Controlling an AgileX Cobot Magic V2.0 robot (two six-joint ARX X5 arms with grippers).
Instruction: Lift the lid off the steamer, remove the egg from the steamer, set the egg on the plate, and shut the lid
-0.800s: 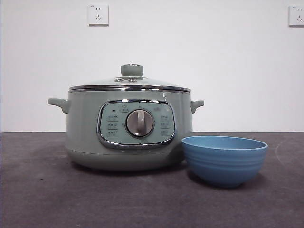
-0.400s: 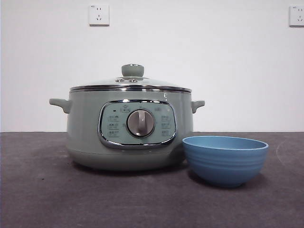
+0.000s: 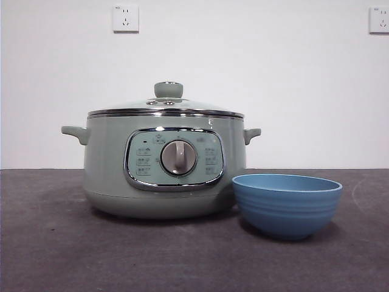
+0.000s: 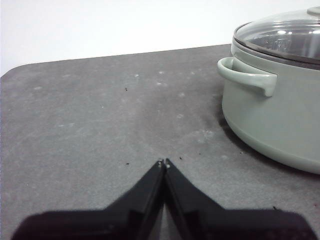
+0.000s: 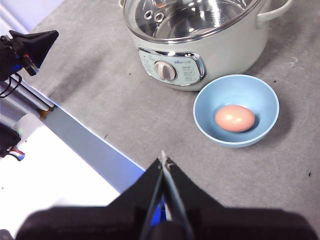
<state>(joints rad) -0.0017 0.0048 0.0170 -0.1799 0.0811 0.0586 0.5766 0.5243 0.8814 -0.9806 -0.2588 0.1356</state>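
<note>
The sage-green steamer (image 3: 164, 164) stands on the dark table with its lid (image 3: 165, 109) closed on it, green knob (image 3: 168, 89) on top. The blue bowl that serves as the plate (image 3: 287, 204) sits just right of the pot. In the right wrist view the egg (image 5: 234, 118) lies inside the plate (image 5: 210, 100), next to the steamer (image 5: 200, 42). My left gripper (image 4: 164, 163) is shut and empty over bare table, away from the steamer's side handle (image 4: 247, 76). My right gripper (image 5: 163, 160) is shut and empty, high above the table's front edge.
Two wall sockets (image 3: 125, 18) sit on the white wall behind. In the right wrist view the table's front edge (image 5: 90, 145) runs diagonally, with the other arm's black tip (image 5: 30, 45) and cables beyond it. Bare grey table surrounds the pot.
</note>
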